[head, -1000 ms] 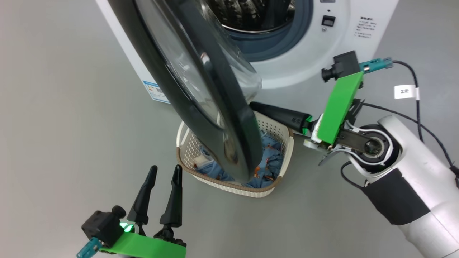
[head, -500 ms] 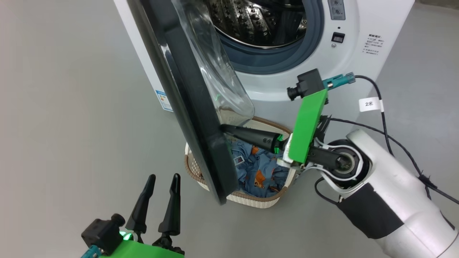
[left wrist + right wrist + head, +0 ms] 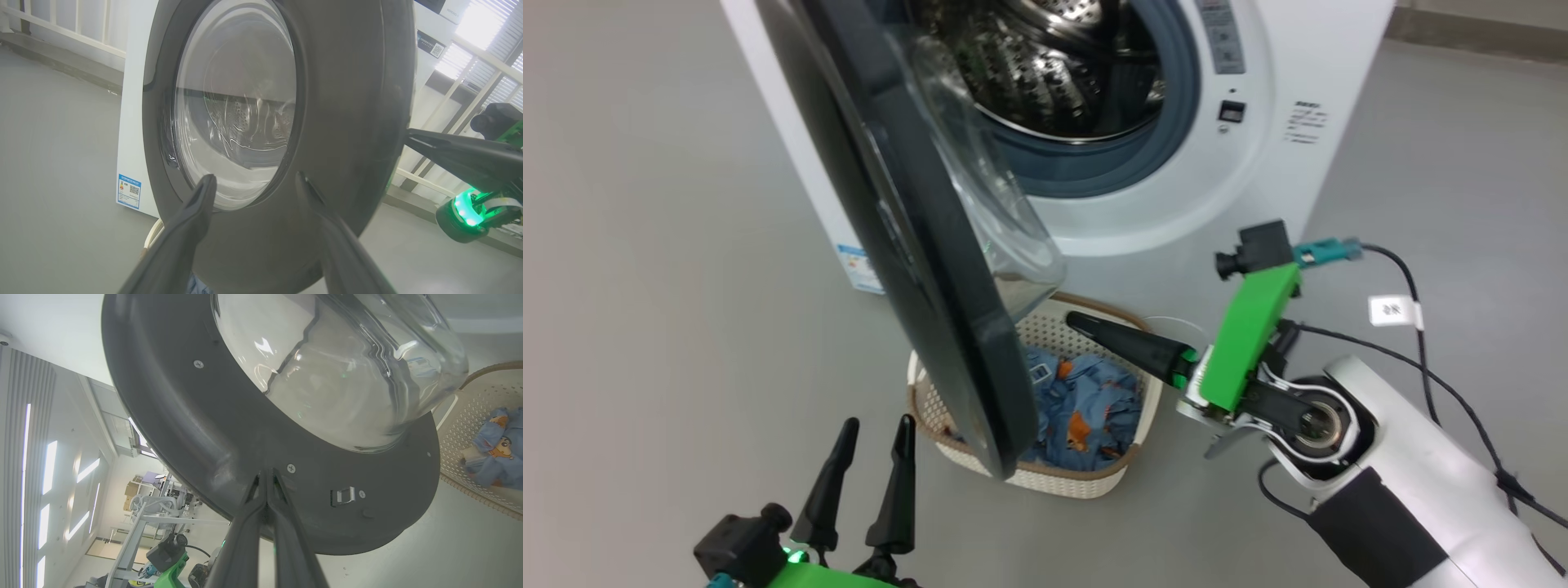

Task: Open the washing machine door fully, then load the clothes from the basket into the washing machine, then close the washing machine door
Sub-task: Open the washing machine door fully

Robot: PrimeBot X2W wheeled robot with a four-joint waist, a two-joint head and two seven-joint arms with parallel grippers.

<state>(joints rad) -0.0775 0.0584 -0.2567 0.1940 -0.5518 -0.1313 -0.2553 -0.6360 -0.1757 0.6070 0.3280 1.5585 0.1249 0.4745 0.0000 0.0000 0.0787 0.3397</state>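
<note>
Head view, washing machine door [image 3: 907, 245] ajar overhanging basket [image 3: 1054, 483], right gripper [image 3: 1078, 321] pressed together, left gripper [image 3: 877, 425] spread.

Smooth grey floor [image 3: 645, 245] all round left gripper [image 3: 256, 179]. White railing [image 3: 61, 32] far ahead-left of it, bright slatted windows [image 3: 496, 36] ahead-right. Beyond right gripper [image 3: 265, 473]: long light strips [image 3: 45, 469], metal-framed rack [image 3: 147, 506].

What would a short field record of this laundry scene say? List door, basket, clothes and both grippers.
door: part open, its edge over the basket
basket: on the floor before the machine
clothes: in the basket
right gripper: shut, tips by the door's inner face
left gripper: open, empty, on the door's outer side
</note>
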